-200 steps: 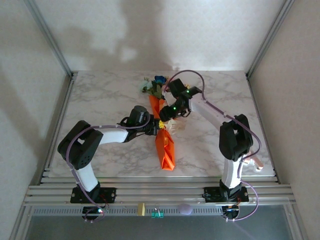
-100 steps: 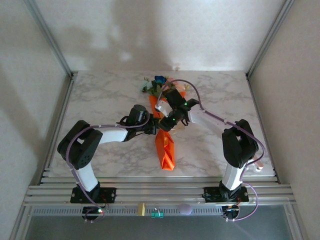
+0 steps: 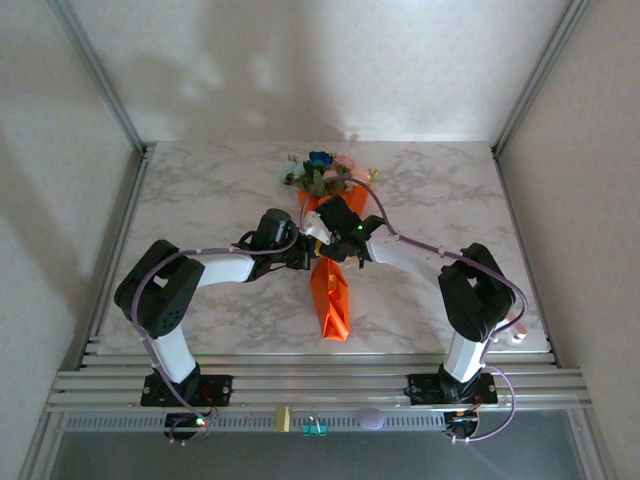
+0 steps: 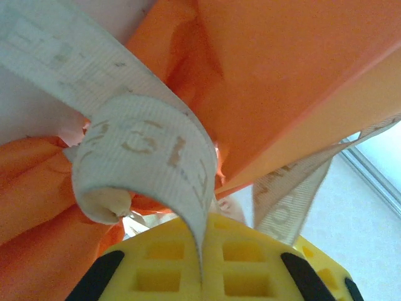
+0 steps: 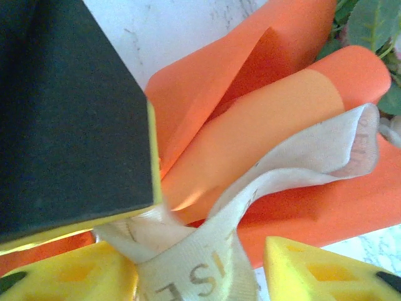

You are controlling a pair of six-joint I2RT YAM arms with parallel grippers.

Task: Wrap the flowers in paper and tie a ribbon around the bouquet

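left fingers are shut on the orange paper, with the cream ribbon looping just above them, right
No: the left fingers are shut on the ribbon, not the paper. The left wrist view shows the cream strip running into the seam between them, looping just above.

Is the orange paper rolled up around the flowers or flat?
Rolled up: the paper makes a long cone, and the flowers poke out its far end.

The white marble table (image 3: 200, 190) carries the bouquet (image 3: 330, 298) lying near its middle.
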